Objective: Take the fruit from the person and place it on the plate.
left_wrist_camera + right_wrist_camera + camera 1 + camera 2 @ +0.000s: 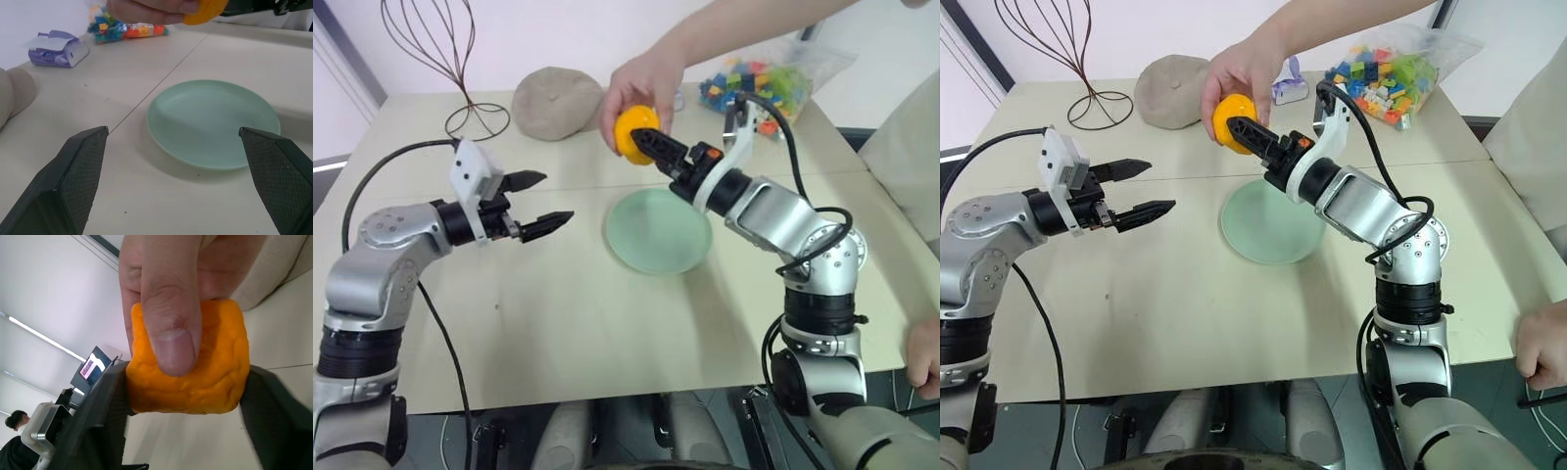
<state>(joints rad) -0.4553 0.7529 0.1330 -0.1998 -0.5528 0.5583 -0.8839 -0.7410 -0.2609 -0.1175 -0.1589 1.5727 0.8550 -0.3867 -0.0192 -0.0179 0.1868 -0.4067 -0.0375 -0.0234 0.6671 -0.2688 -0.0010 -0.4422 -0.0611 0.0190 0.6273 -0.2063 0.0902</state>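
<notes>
A person's hand reaches in from the back right and holds the orange-yellow fruit above the table, just behind the plate. My right gripper is closing on the fruit, one black finger on each side of it, while the person's thumb still presses on its front. The pale green plate lies flat and bare on the table below and in front of the fruit. To the left of the plate my left gripper hovers open, pointing toward it, with nothing between its fingers.
At the back of the table sit a beige cap, a dark wire stand, a bag of coloured blocks and a small purple packet. Another hand rests at the table's right front edge.
</notes>
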